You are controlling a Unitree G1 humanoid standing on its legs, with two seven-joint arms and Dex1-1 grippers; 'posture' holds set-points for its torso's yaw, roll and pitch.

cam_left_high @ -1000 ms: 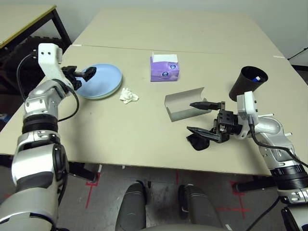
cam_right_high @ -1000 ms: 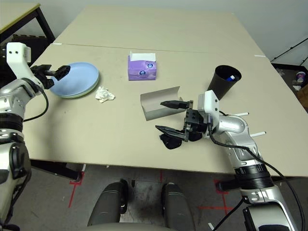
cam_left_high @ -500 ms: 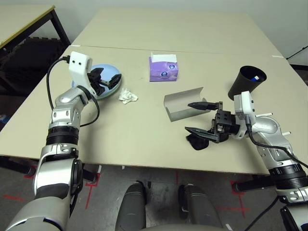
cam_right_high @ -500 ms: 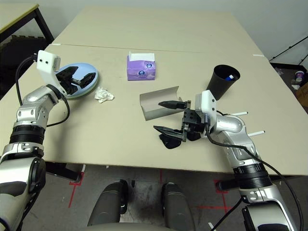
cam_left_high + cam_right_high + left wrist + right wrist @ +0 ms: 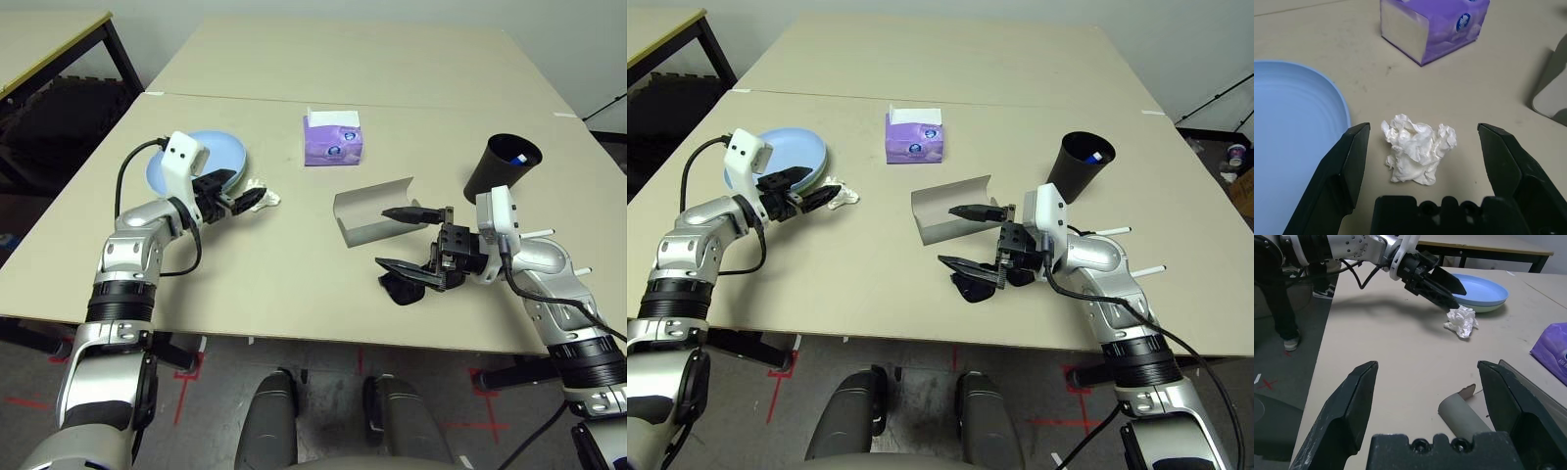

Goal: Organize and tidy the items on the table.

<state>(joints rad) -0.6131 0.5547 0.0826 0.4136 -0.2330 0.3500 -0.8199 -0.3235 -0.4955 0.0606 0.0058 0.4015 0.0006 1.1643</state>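
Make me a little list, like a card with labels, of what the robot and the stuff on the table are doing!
left gripper: open, fingers on either side of the crumpled tissue, not closed on it
right gripper: open, hovering by the grey glasses case
plates: blue on green, stacked beside the tissue
tissue box: purple, behind the tissue
black cup: tilted
sunglasses: under the right gripper

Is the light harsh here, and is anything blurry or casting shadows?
Left wrist view: soft even light, crumpled white tissue sharp, only a faint shadow beneath it. Right wrist view: the left gripper and its arm throw a diffuse dark shadow on the light beige table; no glare.
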